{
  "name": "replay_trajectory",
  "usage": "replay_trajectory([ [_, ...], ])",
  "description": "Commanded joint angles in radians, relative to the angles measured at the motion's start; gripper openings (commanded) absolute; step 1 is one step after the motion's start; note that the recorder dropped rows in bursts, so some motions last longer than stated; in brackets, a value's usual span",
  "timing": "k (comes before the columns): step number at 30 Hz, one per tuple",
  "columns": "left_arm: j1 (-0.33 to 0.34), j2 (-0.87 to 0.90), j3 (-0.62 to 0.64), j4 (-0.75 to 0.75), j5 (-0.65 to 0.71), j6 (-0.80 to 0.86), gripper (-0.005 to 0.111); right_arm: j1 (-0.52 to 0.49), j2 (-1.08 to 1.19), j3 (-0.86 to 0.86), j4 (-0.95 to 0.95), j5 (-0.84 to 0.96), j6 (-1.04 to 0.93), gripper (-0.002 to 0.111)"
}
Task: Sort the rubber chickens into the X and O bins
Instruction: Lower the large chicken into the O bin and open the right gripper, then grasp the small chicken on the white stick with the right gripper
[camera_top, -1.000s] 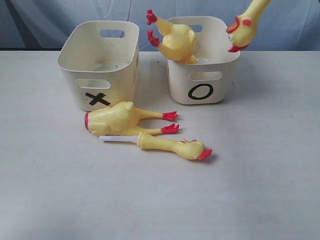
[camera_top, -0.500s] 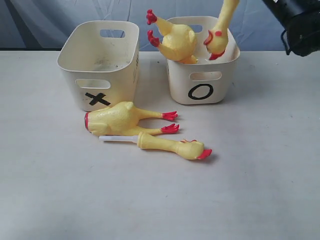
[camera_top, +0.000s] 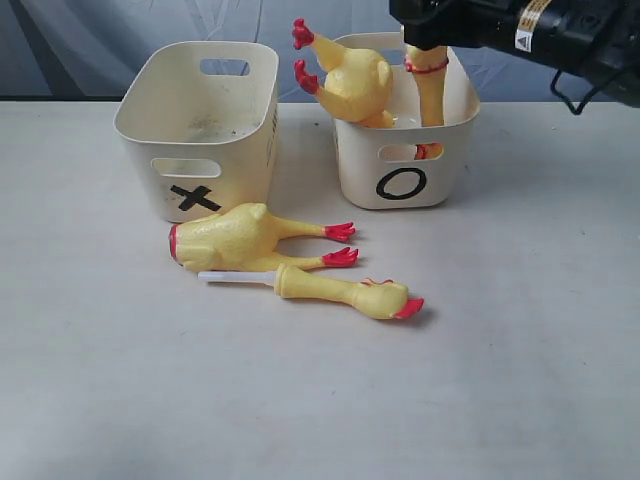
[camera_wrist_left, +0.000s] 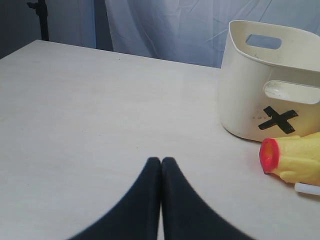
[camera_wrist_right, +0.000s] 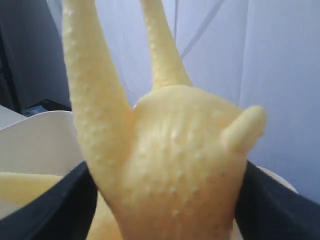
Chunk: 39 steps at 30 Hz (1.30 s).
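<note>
- Opening to let go of the fat body of one whole chicken (camera_wrist_right: 175, 160) with the right gripper (camera_wrist_right: 162, 205), a black finger beside either flank and both legs sticking up past the jaws
- Hung head-down below those jaws, to send neck and head first into the O bin (camera_top: 455, 120); red neck ring about level with the rim, a bit of red and yellow showing through the slot handle lower down
- Sharing that bin with a second whole chicken (camera_top: 355, 85), just beside the hanging neck, likewise upended, red feet poking out over the rim; judged the home for unbroken birds
- Probably gripped by the body as the widest, firmest part, leaving the thin neck free to slide down between the other bird and the bin wall
- Well apart from the right jaws, out on the table (camera_top: 520, 380): headless body (camera_top: 230, 238) lying on its side in front of the X bin (camera_top: 195, 120), head-and-neck piece (camera_top: 345, 292) tucked against its legs, touching or nearly so, hard to tell which
- Presumably bound for the X bin, both being broken pieces, neither sorted yet
- Pressed together on nothing with the left gripper (camera_wrist_left: 161, 167), fingertips touching, low over the table; X bin and the red open neck end of the headless body ahead of the tips and off to one side
- Worth loosening the right jaws only now that the head sits deep in the bin, for fear of the bird toppling over the rim
</note>
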Motion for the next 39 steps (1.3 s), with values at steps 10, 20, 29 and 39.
replay_trajectory([
  [10, -0.008, -0.003, -0.003, 0.001, -0.011, -0.005, 0.000, -0.002, -0.057, 0.005, -0.232, 0.298, 0.256, 0.094],
  [20, -0.008, -0.003, -0.003, 0.001, -0.011, -0.005, 0.000, 0.000, -0.110, 0.005, -0.591, 0.017, 0.649, 0.092],
  [29, -0.008, -0.003, -0.003, 0.001, -0.011, -0.005, 0.000, 0.261, -0.073, 0.024, -0.927, -0.325, 0.733, 0.092],
  [39, -0.008, -0.003, -0.003, 0.001, -0.011, -0.005, 0.000, 0.419, 0.035, 0.089, -0.927, 0.075, 0.553, 0.055],
])
